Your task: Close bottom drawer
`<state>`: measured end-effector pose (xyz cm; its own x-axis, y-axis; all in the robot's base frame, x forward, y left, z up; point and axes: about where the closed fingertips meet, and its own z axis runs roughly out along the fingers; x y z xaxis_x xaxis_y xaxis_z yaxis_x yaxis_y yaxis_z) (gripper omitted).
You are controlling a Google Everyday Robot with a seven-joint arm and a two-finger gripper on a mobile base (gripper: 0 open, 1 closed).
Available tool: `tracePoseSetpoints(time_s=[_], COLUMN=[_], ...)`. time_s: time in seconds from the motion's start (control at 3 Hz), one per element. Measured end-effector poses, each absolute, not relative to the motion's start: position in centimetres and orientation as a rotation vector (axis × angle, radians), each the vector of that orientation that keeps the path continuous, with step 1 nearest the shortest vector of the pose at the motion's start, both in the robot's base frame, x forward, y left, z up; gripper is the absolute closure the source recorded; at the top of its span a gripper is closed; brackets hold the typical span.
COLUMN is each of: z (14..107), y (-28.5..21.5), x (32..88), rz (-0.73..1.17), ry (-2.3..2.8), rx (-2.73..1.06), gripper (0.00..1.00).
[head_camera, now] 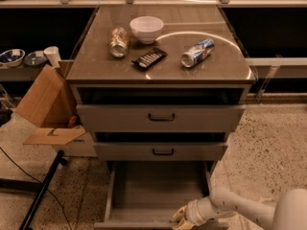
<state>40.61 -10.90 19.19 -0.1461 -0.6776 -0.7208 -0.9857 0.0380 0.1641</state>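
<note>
Looking at progress, finds almost nothing done yet: leaves the bottom drawer (pixel 156 190) pulled far out at the foot of the cabinet (pixel 201 73), with its plain grey inside in full view. Puts the gripper (pixel 182 218) low at the drawer's front right, right by the front panel and perhaps touching its top edge; cannot tell contact, nor how wide the gripper stands. Reaches in from the right on a pale arm (pixel 230 207). Shows the middle drawer (pixel 160 151) and top drawer (pixel 160 117) shut or nearly so, with a dark gap above each. Judging from this, counts the push as begun and most of it as left: needs the front driven straight back until flush under the middle drawer.
</note>
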Motion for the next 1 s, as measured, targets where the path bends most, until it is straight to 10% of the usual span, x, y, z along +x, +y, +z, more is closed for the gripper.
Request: tracePoseSetpoints(time_s=[1.0], z=[19.1], y=[-10.6], x=[43.4], rz=[0.866], ry=[1.856], rx=[-1.559], gripper=[1.00])
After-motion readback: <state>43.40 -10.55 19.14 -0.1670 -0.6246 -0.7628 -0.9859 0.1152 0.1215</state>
